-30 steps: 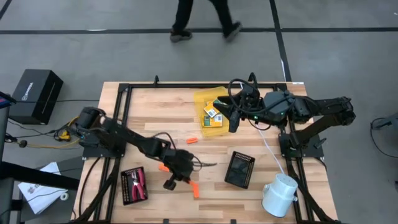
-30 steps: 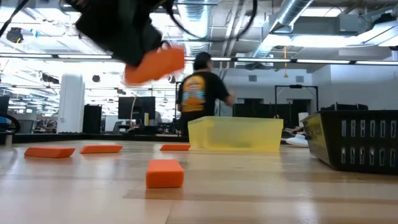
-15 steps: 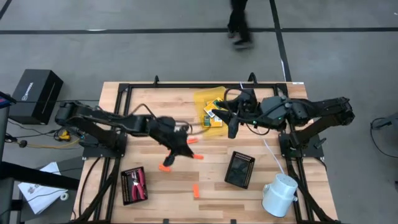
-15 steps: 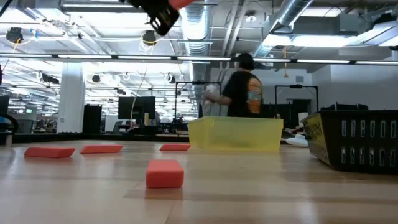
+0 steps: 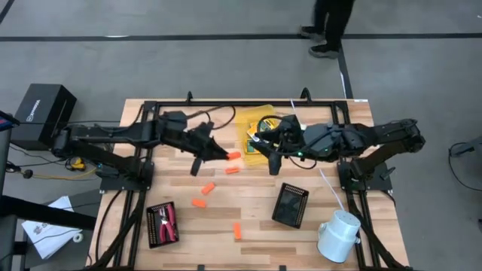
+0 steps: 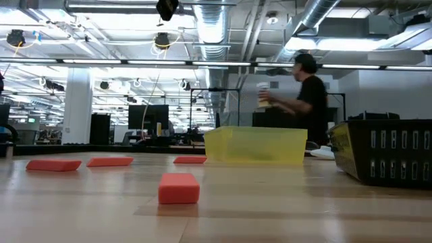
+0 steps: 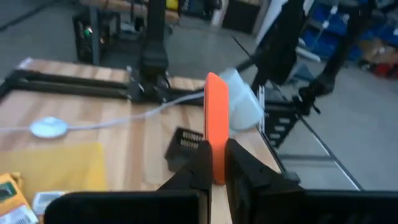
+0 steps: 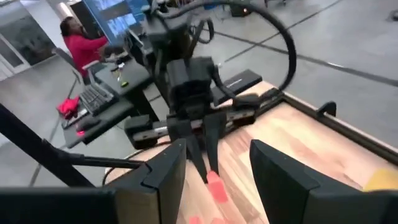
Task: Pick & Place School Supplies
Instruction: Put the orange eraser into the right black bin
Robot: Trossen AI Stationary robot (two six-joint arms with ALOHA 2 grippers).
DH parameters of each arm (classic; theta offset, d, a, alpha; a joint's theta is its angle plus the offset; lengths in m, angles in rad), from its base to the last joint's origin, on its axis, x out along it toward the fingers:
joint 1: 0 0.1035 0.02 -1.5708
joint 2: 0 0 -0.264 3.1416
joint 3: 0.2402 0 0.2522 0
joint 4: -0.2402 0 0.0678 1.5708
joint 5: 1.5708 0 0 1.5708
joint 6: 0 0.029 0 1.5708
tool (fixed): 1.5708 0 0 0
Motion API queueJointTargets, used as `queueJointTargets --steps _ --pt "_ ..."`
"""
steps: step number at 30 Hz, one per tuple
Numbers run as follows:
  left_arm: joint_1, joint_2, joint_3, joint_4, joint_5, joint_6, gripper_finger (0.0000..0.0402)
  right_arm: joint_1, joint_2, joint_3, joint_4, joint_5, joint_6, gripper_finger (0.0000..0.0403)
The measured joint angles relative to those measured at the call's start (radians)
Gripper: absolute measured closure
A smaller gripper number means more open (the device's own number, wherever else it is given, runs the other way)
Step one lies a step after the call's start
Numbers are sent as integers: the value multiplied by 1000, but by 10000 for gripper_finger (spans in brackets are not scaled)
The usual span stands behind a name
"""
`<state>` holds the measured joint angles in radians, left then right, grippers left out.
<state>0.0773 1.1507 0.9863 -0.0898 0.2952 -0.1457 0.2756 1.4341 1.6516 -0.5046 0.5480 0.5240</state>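
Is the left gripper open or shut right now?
Shut. The left gripper pinches an orange stick upright between its fingers.

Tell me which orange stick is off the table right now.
The one pinched in the left gripper, an orange stick held upright in its shut fingers. The other sticks lie flat on the table.

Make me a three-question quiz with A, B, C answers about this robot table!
1. Where is the yellow tray?
A. far edge, middle
B. near edge, left
C. on the floor

2. What colour is the stick in the left gripper?
A. blue
B. orange
C. white

3. How is the right gripper?
A. shut on a box
B. shut on a stick
C. open, empty

Answers:
1 A: the high view shows it there.
2 B: the left wrist view shows orange.
3 C: its fingers stand apart with nothing between them.
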Motion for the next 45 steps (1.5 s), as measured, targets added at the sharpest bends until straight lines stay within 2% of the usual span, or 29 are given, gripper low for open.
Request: queueJointTargets --steps 10,35,45 --pt "13 -18 0 154 42 -95 390 -9 72 2 23 -34 31 233" --pt "11 -17 0 283 49 -151 390 -10 77 2 87 -56 15 233" --pt "11 42 1 371 51 -184 390 -35 126 1 151 -105 -1 233"
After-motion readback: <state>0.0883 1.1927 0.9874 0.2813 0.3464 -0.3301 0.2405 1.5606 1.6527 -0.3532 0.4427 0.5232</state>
